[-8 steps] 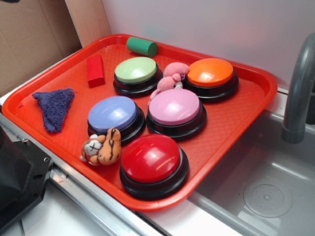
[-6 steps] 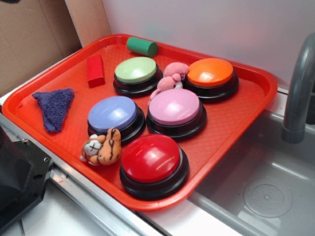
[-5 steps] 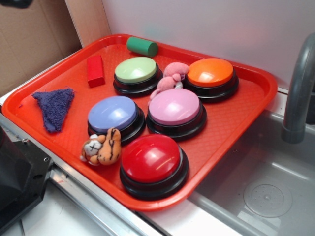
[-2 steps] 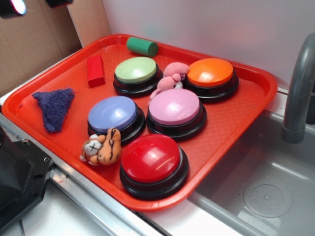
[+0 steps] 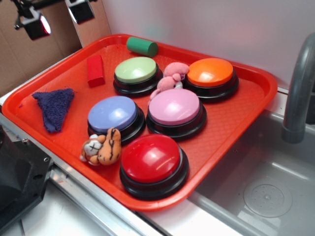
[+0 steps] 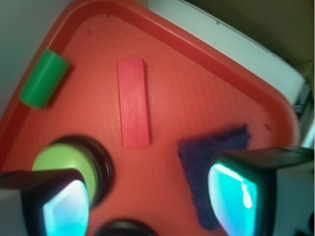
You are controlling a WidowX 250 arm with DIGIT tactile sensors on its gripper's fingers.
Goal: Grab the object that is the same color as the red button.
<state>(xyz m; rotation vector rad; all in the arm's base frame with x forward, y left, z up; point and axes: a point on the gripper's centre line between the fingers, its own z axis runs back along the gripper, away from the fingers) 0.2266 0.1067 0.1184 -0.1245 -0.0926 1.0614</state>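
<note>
Up at the tray's (image 5: pixel 256 83) 10 o'clock corner, the claw (image 5: pixel 55 16) hangs high with its fingers apart, holding nothing. The red block (image 5: pixel 95 70) lies flat around 9 o'clock of the green button (image 5: pixel 136 70), well away from the red button (image 5: pixel 151 158). Honestly the risk I see: it's red on red, low profile, so fingers could skid over it or bump the green cylinder (image 5: pixel 141 46).

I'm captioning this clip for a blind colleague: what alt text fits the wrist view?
A red block lies flat on a red tray, between a green cylinder and a purple cloth. The open gripper hangs above them, beside a green button.
</note>
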